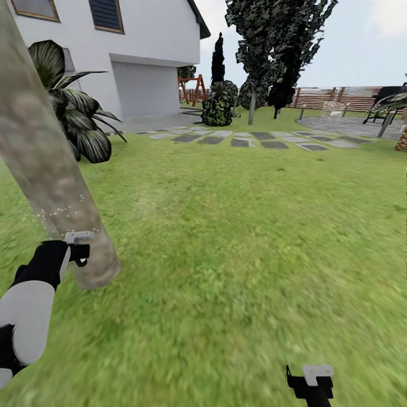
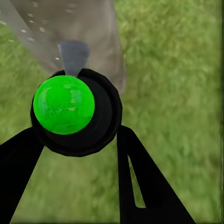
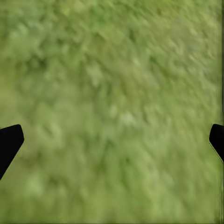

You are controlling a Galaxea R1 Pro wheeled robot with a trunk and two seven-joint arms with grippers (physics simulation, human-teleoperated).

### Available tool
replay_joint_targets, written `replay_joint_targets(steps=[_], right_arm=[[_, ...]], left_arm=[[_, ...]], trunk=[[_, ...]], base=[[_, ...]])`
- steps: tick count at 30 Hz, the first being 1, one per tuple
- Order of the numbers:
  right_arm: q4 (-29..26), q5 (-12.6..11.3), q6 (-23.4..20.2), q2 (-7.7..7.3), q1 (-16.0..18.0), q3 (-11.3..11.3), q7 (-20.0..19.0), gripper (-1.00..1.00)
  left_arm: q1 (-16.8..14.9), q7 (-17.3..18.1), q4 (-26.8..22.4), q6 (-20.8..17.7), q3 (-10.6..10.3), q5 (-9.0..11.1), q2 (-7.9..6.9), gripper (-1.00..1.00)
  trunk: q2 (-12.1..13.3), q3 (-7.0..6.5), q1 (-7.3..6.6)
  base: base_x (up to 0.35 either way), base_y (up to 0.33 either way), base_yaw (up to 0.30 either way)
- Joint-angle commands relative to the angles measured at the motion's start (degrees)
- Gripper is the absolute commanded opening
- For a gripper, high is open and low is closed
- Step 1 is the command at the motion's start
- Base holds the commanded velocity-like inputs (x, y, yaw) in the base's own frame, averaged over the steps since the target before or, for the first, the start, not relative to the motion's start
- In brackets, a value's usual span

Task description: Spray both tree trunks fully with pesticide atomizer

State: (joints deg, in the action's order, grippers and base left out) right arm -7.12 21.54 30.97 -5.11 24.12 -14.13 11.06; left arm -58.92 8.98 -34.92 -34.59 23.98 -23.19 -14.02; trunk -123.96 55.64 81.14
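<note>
A wide green lawn (image 1: 243, 237) stretches ahead, open and bare across its middle and right side. At the left edge of the lawn a thick pale grey-brown tree trunk (image 1: 39, 164) leans across the head view, its base meeting the grass near the left gripper (image 1: 79, 249). Fine white specks of pesticide (image 1: 62, 213) dot the lower bark just above that gripper.

The left gripper holds the pesticide atomizer (image 2: 74, 112), its two black fingers (image 2: 140, 182) pinched against the bottle's sides. In the left wrist view the bottle is seen end-on: a dark round body with a bright green disc facing the camera, so its long axis runs away from the camera towards the trunk, which stands just beyond it. In the head view the bottle itself is too hidden by the gripper to make out.

The right gripper (image 1: 311, 384) hangs low over open grass near the lawn's near right edge, well apart from the trunk; its fingertips (image 3: 10, 140) are spread wide, with nothing between them.

Farther off, a row of grey stepping stones (image 1: 249, 138) crosses the lawn, a white house (image 1: 141, 51) stands behind at the left, a palm plant (image 1: 79, 113) sits beside the trunk, dark conifers (image 1: 277, 51) rise in the middle, and a slatted wooden fence (image 1: 333, 97) closes the right.
</note>
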Motion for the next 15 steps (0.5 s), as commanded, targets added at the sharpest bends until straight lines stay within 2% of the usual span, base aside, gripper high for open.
replay_joint_targets(steps=[1,5,7,11,15], right_arm=[[0.09,0.61,0.14,0.01,0.05,-0.29,0.28,1.0],[0.09,0.61,0.14,0.01,0.05,-0.29,0.28,1.0],[0.09,0.61,0.14,0.01,0.05,-0.29,0.28,1.0],[0.09,0.61,0.14,0.01,0.05,-0.28,0.28,1.0],[0.09,0.61,0.14,0.01,0.05,-0.29,0.28,1.0]], left_arm=[[-0.06,0.48,-0.12,-0.21,0.27,-0.62,0.05,-1.0],[0.1,0.22,-0.26,-0.15,0.55,-0.69,-0.03,-1.0],[0.69,-0.01,-0.35,-0.03,0.76,-0.77,-0.16,-1.0],[1.06,-0.82,-0.2,0.05,0.76,-0.6,-1.53,-1.0],[1.02,-0.89,-0.19,0.05,0.72,-0.47,-1.47,-1.0]], trunk=[[-0.02,0.05,-0.01],[-0.02,0.05,-0.01],[-0.02,0.05,-0.01],[-0.02,0.05,-0.01],[-0.02,0.05,-0.01]], base=[[0.0,-0.271,0.0],[0.046,-0.271,0.047],[0.098,-0.271,0.232],[0.124,-0.271,0.271],[0.136,-0.271,0.21]])
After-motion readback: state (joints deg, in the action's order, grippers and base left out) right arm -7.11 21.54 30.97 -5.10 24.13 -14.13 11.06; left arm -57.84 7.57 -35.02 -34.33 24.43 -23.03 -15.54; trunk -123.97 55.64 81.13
